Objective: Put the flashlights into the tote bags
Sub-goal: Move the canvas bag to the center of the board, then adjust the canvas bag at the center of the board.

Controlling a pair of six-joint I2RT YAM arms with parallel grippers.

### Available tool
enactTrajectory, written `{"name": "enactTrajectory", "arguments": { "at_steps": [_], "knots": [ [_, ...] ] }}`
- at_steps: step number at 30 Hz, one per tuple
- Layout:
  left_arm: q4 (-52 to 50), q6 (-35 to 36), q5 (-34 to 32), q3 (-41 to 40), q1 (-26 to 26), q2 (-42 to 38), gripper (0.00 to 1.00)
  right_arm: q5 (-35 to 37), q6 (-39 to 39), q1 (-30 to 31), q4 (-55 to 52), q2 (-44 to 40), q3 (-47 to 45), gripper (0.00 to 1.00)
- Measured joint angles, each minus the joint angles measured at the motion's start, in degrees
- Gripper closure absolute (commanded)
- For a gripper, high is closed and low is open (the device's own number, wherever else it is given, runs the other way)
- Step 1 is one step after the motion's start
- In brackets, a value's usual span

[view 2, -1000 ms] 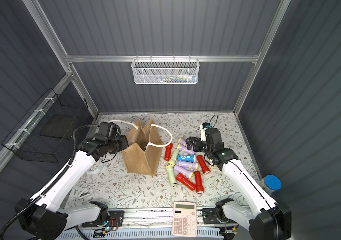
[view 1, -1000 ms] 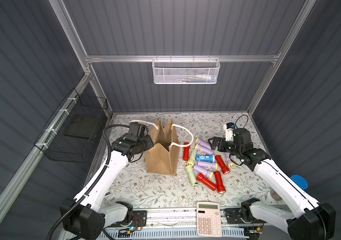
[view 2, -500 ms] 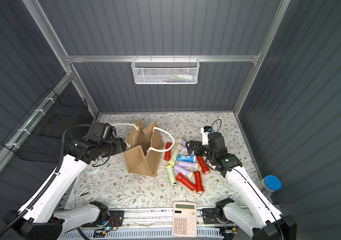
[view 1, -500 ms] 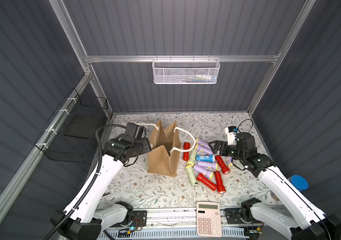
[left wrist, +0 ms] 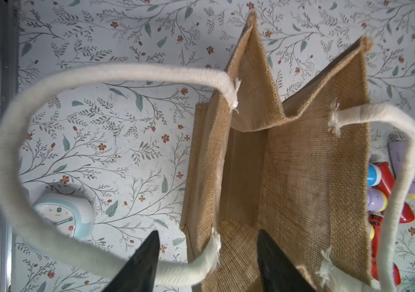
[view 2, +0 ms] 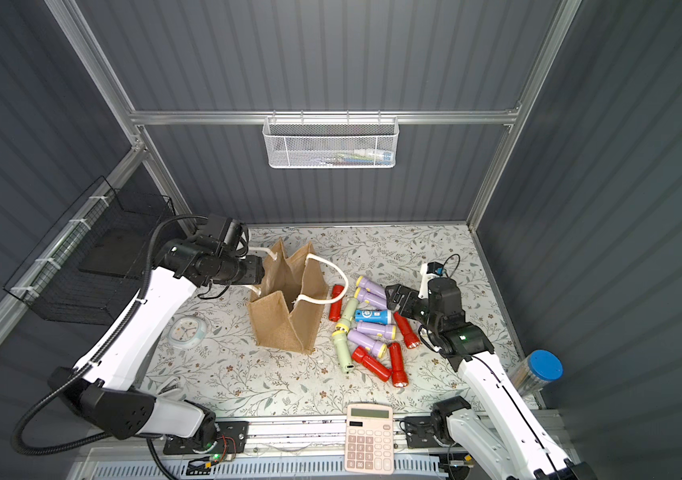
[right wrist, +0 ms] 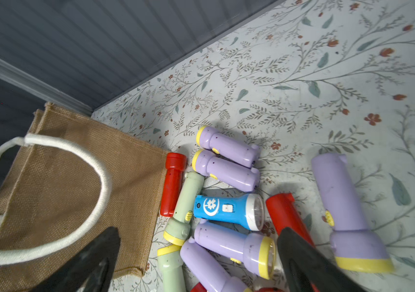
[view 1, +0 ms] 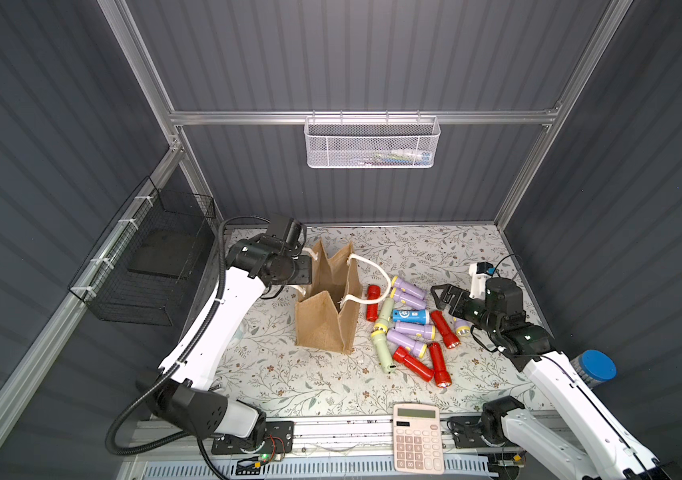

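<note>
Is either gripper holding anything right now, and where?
Nothing is held. Left gripper open astride the tote bag rim; right gripper open over the flashlights.

A tan jute tote bag (view 1: 322, 320) stands upright left of centre on the table (view 1: 289, 374). Its mouth is open, its end panels are creased inward, and its white rope handles (left wrist: 49, 83) flop outward left and right. About a dozen flashlights (view 1: 410, 332) lie flat in a loose pile just right of it: red, lilac with yellow heads, and pale green. A blue flashlight (view 1: 410, 316) lies in the middle, a red flashlight (view 1: 371, 303) lies nearest the bag, and a lilac flashlight (right wrist: 340, 202) lies farthest right.
</note>
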Motion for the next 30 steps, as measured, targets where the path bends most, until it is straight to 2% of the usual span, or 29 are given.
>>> {"name": "enactTrajectory", "arguments": {
  "at_steps": [8,12,14,18,24,28,30],
  "knots": [
    [0.28,3.80,1.18,4.07,0.00,7.50,0.38,1.36,-1.46,-0.98,-0.90,1.20,-2.14,0.01],
    [0.48,5.07,1.25,4.20,0.72,9.94,0.41,4.61,-1.38,-0.98,-2.89,1.20,-0.98,0.01],
    [0.61,5.46,1.90,4.13,1.49,10.99,0.50,6.80,-1.44,-0.98,-5.20,1.46,0.61,0.02],
    [1.90,5.64,4.31,2.62,5.16,11.45,0.60,9.46,-2.03,-1.09,-7.58,1.75,3.19,0.03],
    [4.20,5.18,7.67,-0.35,8.41,11.45,0.91,14.01,-2.29,-1.18,-10.25,2.23,3.17,0.18],
    [5.14,5.60,9.31,-1.36,8.41,11.32,1.00,15.61,-3.28,-3.06,-13.22,8.20,4.70,0.30],
    [5.49,5.64,10.01,-2.03,8.41,10.86,1.00,15.43,-4.44,-4.94,-14.91,12.63,6.75,0.34]
  ]
}}
